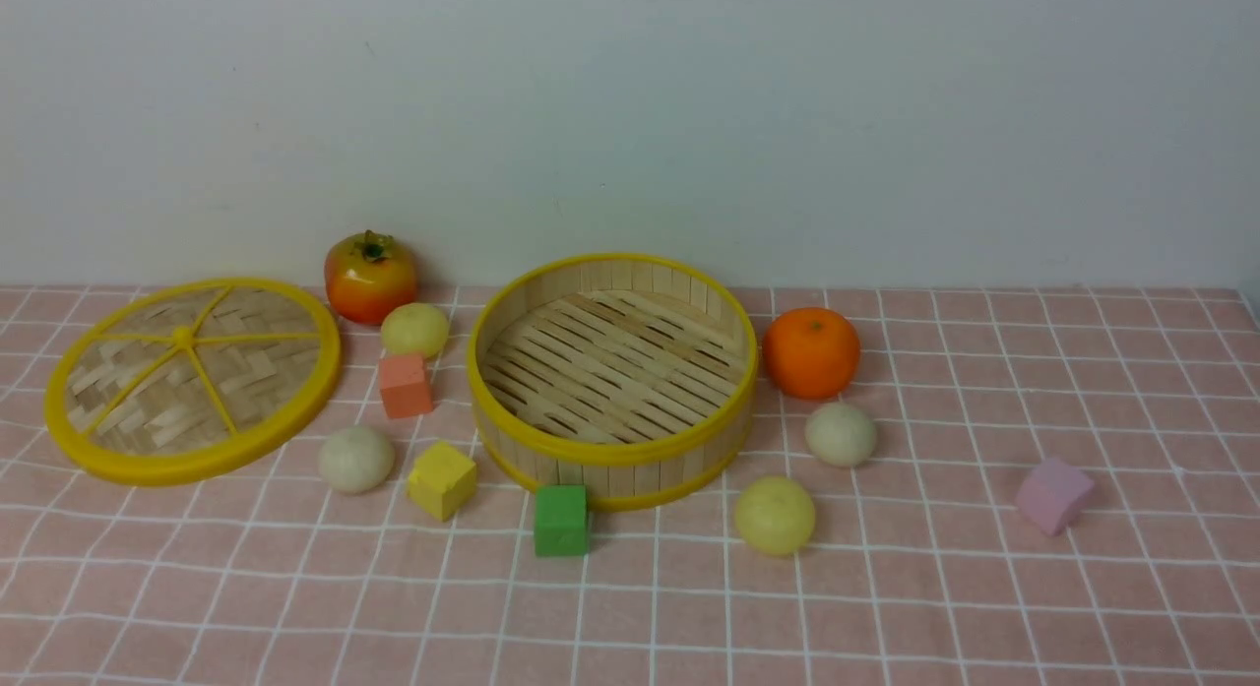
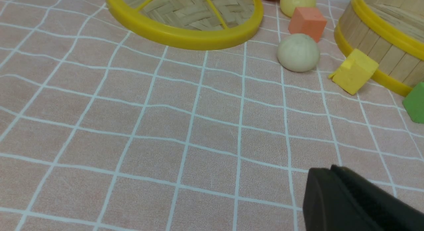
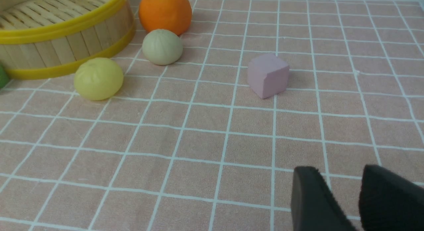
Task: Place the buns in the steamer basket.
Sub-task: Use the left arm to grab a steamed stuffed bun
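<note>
Pink cloth (image 1: 886,607) with white squares is covering the table, and a plain white wall (image 1: 630,125) is standing behind it. The basket (image 1: 610,457) is sitting in the middle of the cloth with nothing in it. All four buns are lying on the cloth outside the basket.

The back yellow bun (image 1: 414,329) is lying to the left of the basket, just beside a red fruit (image 1: 370,277). The left white bun (image 1: 355,459) is also lying to the left of the basket, nearer the robot. The right white bun (image 1: 840,434) is lying to the right of the basket, just in front of an orange (image 1: 810,351). The front yellow bun (image 1: 775,514) is lying near the basket's front right side.

A flat lid (image 1: 197,465) is lying well to the left of the basket. An orange block (image 1: 405,385) and a yellow block (image 1: 442,479) are sitting between the lid and the basket. A green block (image 1: 561,520) is sitting just in front of the basket. A purple block (image 1: 1052,495) is sitting far to the right of the basket.

The left gripper (image 2: 334,191) is hanging over bare cloth, well apart from the basket. Its dark fingers are looking pressed together, holding nothing. The right gripper (image 3: 346,178) is hanging over bare cloth too, with a small gap between its fingers, and it is holding nothing.
</note>
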